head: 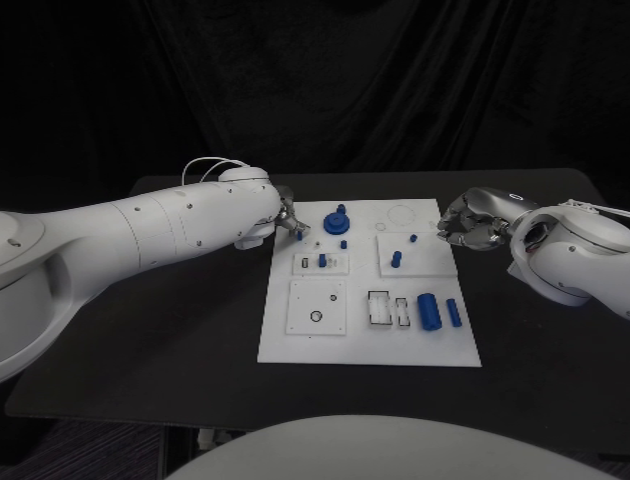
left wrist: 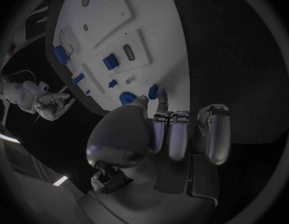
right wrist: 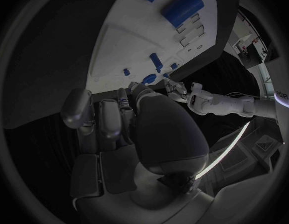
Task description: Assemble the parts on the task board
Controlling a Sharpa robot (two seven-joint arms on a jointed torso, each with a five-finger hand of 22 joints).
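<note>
White board [head: 298, 340] flat mid-table, long axis running away from the robot. Big blue cylinder [head: 428, 311] near the board's near right corner, lying flat, long axis pointing away from the robot, with a thinner blue rod [head: 454, 312] just beside it on the outer side, same direction. Blue knob [head: 338, 221] upright near the board's far edge, left of middle. Small blue pegs [head: 396, 259] standing in the right-hand block past the board's middle. Left hand [head: 279, 226] at the board's far left corner, fingertip on a small blue part [left wrist: 153, 91] there; can't tell if it's actually pinched. Right hand [head: 469, 224] just off the board's far right edge, fingers curled in, nothing visible in them.
</note>
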